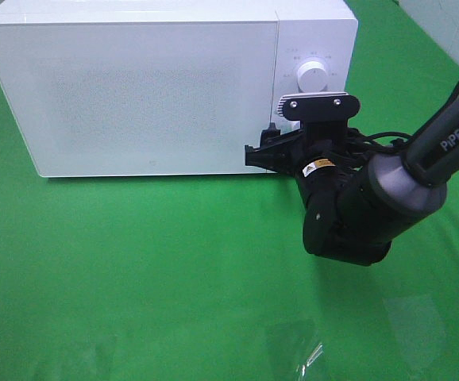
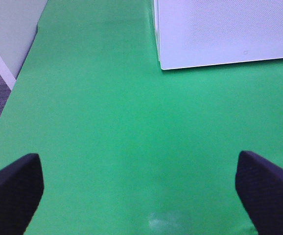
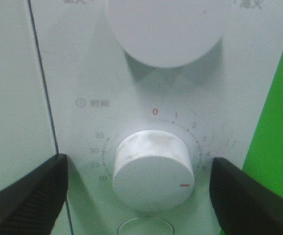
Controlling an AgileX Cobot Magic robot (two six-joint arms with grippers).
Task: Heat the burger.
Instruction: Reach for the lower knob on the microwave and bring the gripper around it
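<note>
Exterior high view is showing me a white microwave [image 1: 134, 87] sitting at the upper left of the frame on the green counter [image 1: 134, 270], with its door [image 1: 126, 91] standing closed. I am seeing the right arm reaching in from the right edge, and the right end effector [image 1: 265, 152] is hovering at the lower right corner of the microwave front, just below the upper dial [image 1: 314, 77].

Through the right wrist camera I am looking straight at the control panel. The lower dial [image 3: 153, 169] is sitting between the two dark fingers [image 3: 26, 196], and both of them are standing clear of it, so the right end effector [image 3: 139, 188] is spread wide and gripping nothing. The red mark on that dial is lying at the lower right of its face, away from the red zero printed above it.

Through the left wrist camera I am seeing the left end effector [image 2: 141, 191] hanging over bare counter [image 2: 107, 122], with its fingers [image 2: 11, 196] fully apart at the two lower corners of the frame and nothing between them. A corner of the microwave [image 2: 224, 34] is showing at the upper right there.

I am not finding the burger in any view, so I cannot tell where it is.
</note>
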